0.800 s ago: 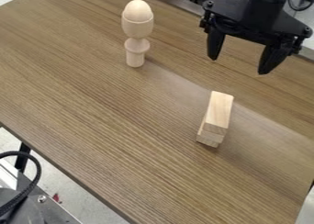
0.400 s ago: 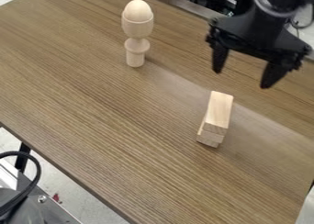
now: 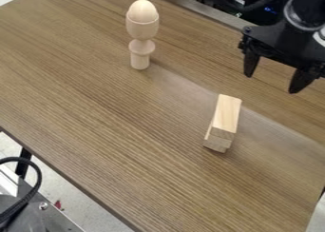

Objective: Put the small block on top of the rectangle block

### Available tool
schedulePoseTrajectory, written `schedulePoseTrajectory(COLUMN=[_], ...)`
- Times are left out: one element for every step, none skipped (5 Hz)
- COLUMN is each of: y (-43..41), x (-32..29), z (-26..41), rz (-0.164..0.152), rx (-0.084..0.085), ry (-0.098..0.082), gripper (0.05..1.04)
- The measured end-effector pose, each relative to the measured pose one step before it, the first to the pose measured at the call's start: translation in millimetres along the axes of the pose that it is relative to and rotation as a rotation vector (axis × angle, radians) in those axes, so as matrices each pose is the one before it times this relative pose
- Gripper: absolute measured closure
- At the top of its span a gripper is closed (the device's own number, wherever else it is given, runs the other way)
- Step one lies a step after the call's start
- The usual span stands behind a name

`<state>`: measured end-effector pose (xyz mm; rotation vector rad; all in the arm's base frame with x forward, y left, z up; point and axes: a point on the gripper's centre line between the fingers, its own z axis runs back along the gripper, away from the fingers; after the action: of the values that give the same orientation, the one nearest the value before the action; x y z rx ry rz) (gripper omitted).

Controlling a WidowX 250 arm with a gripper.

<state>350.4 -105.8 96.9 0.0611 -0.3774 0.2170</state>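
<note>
gripper [image 3: 272, 83]: open, empty, at upper right. long upper block [image 3: 226, 114] rests on lower block [image 3: 216, 143], right of centre on the table [image 3: 114, 131]; the small one is not identifiable. judgement: stack possibly complete; keep clear. any regrasp should span the narrow width, lift straight and release level.

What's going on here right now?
Nothing is being handled: the robot's claw hangs open and empty at the right of the view. On the table, one block lies on top of a partly hidden lower block. Away from them, a wooden cup stands upright with an egg in it.
</note>
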Motion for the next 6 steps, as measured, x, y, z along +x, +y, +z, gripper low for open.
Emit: schedulePoseTrajectory(y=[-16.04, -17.46, -11.77, -7.92, -6.01, 1.0], x=[15.92, 5.67, 9.66, 11.61, 9.84, 9.45], z=[-6.72, -8.41, -8.37, -9.42, -15.58, -10.56], rz=[-0.0321, -0.0823, -0.061, -0.0107, -0.0192, -0.0118], rx=[-0.0873, -0.1054, -0.076, -0.0374, -0.0285, 0.0036], ry=[-0.1053, -0.0479, -0.023, -0.0196, -0.0008, 0.0054], gripper=[0.084, 0.084, 0.084, 0.084, 0.084, 0.084])
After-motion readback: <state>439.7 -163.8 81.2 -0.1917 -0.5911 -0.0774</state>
